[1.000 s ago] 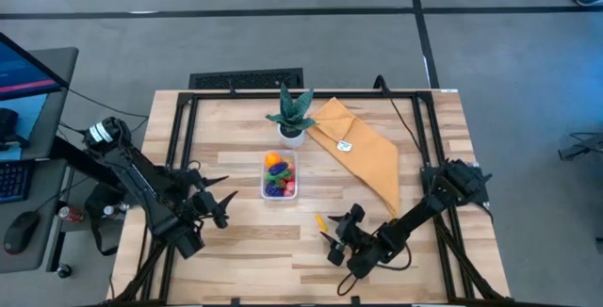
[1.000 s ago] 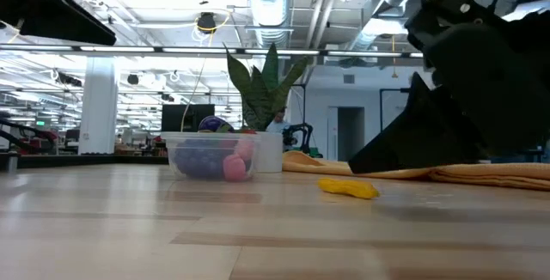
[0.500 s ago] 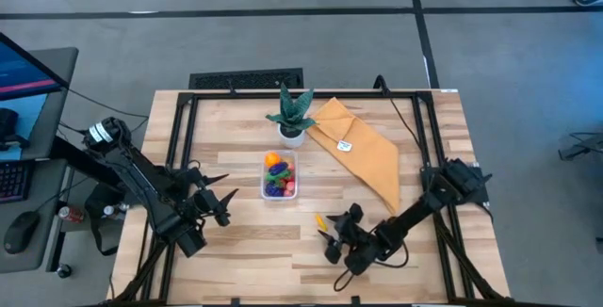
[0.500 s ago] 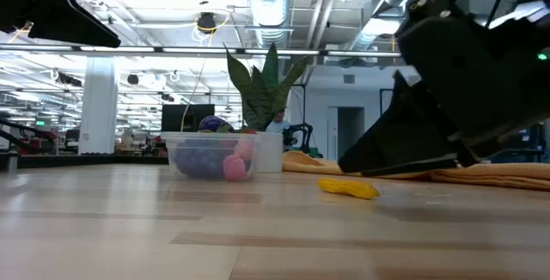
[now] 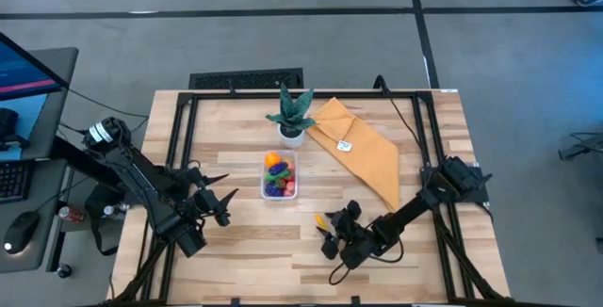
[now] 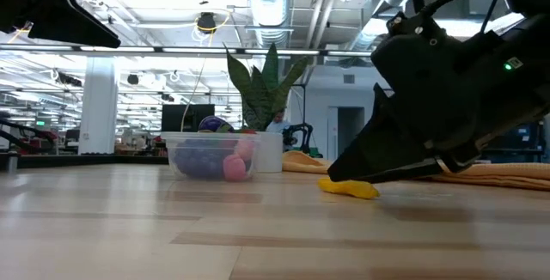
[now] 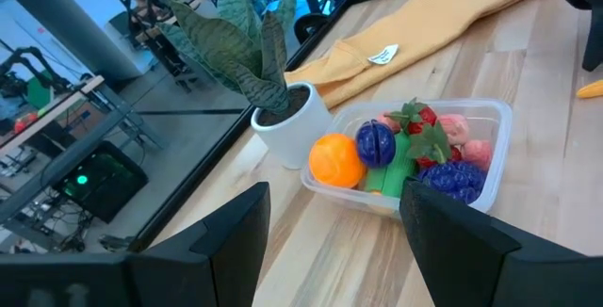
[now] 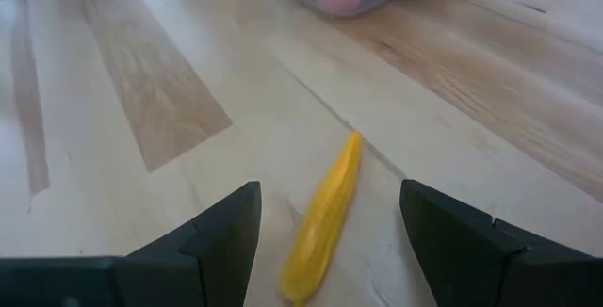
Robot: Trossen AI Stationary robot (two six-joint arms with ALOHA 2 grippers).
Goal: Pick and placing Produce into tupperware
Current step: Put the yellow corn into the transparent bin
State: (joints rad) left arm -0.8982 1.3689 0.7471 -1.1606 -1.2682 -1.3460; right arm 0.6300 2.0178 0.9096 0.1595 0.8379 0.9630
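The tupperware (image 5: 280, 175) is a small clear container on the wooden table, filled with produce: an orange, a purple piece, green, red and pink ones (image 7: 407, 152). One yellow, banana-like piece (image 8: 325, 218) lies flat on the table near the front, right of the container (image 5: 321, 221). My right gripper (image 8: 327, 199) hangs low over it, open, with one finger on each side and neither touching it. My left gripper (image 5: 229, 190) hovers open and holding nothing left of the tupperware, pointing toward it.
A green-leafed plant in a white pot (image 5: 292, 117) stands just behind the tupperware. A mustard-yellow cloth (image 5: 363, 152) lies at the back right. A black frame (image 5: 179, 137) runs along the table's edges. Bare wood lies between the grippers.
My right gripper has moved a little toward the table's left, closing in on the yellow piece until its fingers flank it, and it has rolled slightly. The yellow piece and the tupperware have stayed where they were.
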